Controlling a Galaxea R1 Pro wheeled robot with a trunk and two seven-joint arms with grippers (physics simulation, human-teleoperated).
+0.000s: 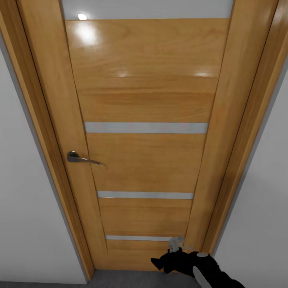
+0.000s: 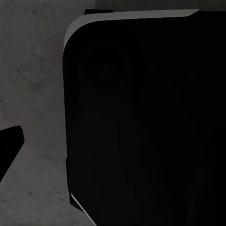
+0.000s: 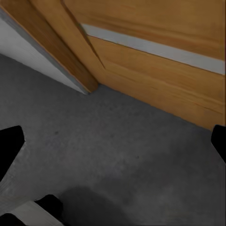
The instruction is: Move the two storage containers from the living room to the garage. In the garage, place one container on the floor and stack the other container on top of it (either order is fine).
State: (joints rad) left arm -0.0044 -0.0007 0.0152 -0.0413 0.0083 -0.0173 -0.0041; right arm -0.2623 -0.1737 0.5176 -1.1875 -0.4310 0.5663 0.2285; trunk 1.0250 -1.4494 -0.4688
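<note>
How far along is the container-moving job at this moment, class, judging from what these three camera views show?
Done: nothing visible confirms a placed or stacked container. In hand: the robot faces a closed wooden door with a metal lever handle; its right gripper, open and empty, hangs low near the door's bottom over dark grey floor. The left wrist view shows a dark robot body part above similar floor. Left: getting through the door, then carrying and stacking.
</note>
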